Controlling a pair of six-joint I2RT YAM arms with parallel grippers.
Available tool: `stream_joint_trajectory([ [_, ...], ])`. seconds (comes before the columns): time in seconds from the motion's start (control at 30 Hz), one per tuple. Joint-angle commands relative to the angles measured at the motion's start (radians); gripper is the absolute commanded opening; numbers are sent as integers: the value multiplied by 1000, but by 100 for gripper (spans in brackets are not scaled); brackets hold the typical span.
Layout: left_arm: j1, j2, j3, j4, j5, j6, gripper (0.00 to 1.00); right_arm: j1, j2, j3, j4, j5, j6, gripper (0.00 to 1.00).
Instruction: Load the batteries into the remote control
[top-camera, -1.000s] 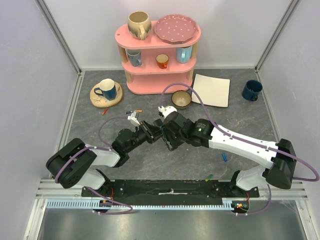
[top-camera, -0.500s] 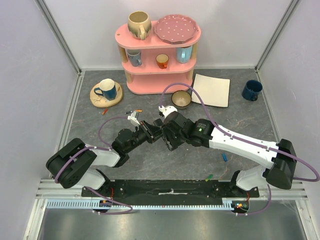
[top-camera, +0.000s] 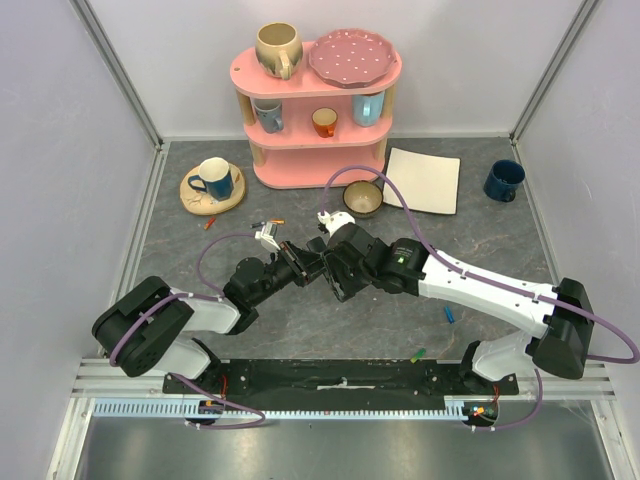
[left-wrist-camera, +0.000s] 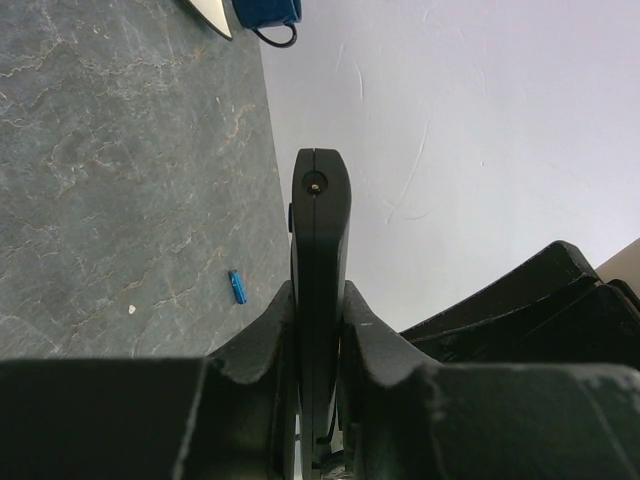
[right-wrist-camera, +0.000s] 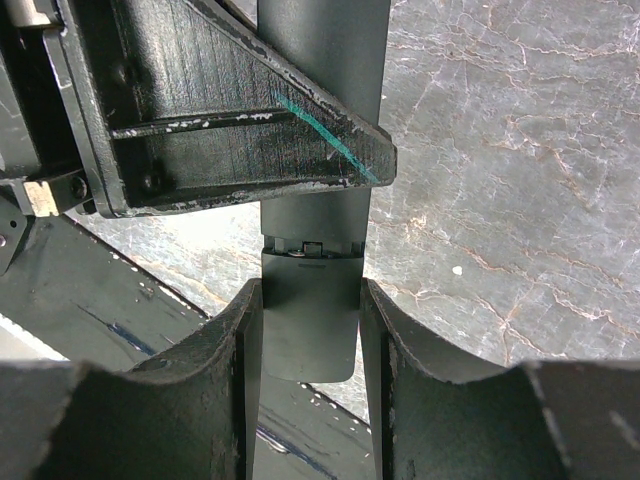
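Remote (left-wrist-camera: 320, 250) sits above the worktop's (top-camera: 480, 230) middle, gripped by both hands. The left hand (left-wrist-camera: 318, 300) is clamped tight across its flat faces. The right hand (right-wrist-camera: 310, 335), partly closed, presses its fingers (right-wrist-camera: 245, 340) against the remote's long edges at one end. Farther right, a blue battery (top-camera: 450, 315) and a green battery (top-camera: 417, 353) lie near the front edge.

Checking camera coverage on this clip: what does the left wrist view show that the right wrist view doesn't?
Left wrist only: the thin edge of the remote control, a blue battery on the table, a blue mug. Right wrist only: the remote's flat face with a seam, and the right gripper pinching its end. Both: the remote clamped in the left gripper, and the grey table.
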Motion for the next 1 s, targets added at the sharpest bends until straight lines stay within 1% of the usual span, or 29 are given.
stream_joint_trajectory([
  [0.0, -6, -27, 32, 290, 26, -83, 2, 3, -10, -29, 19, -17, 31, 35],
  [0.23, -6, -30, 35, 314, 25, -90, 2, 2, -20, -46, 31, -21, 43, 37],
  [0.53, -6, -31, 43, 325, 46, -96, 2, -1, -24, -59, 40, -23, 43, 36],
  [0.97, -8, -13, 64, 368, 155, -101, 2, -18, -26, -79, 59, -46, 42, 35],
])
